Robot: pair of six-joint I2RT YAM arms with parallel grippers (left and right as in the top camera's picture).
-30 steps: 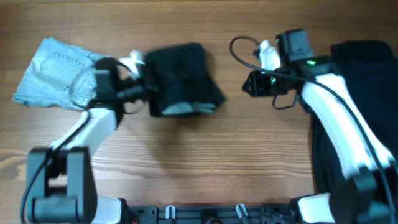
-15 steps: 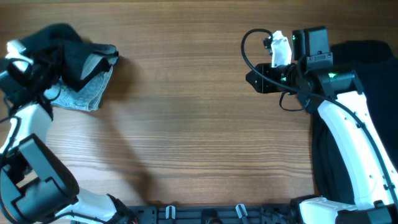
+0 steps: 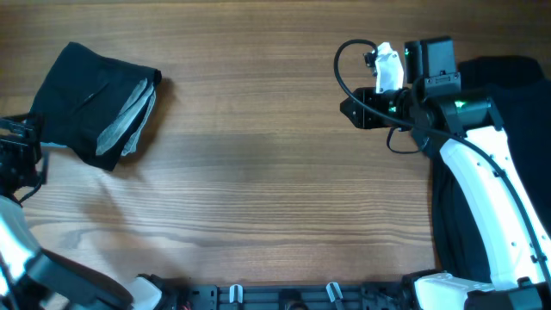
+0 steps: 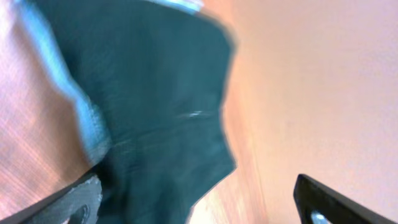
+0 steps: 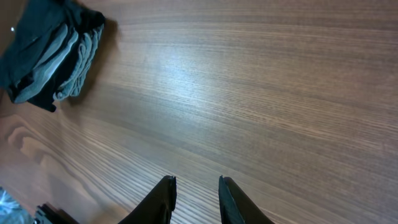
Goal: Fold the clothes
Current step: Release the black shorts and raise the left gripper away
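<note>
Left claw (image 4: 196, 186): jaws wide apart, empty; a second ago clamped on the folded matte-black cloth shorts (image 3: 90, 103). Shorts now released at the far-left edge of the brown wooden desk (image 3: 275, 172), just ahead of the claw. Judgement: this garment still needs straightening. Right claw (image 5: 196, 194): narrowly parted, empty, well apart, beside the unfolded black clothes (image 3: 516, 86).

Fig. Table (image 3: 258, 172), overhead: wide bare wood across centre and front, open to pass from either side. Obstacles: (a) folded shorts (image 3: 99, 108) at far-left back, w/ left gripper (image 3: 19, 151) just beside their front-left edge, jaws spread wide, nothing btwn them; (b) right arm (image 3: 465, 164) along right side, cable (image 3: 344, 60) looping out left of its wrist; (c) black clothes pile (image 3: 516, 86) under and behind that arm, filling right edge. Gap btwn (a) and (b): unobstructed.
</note>
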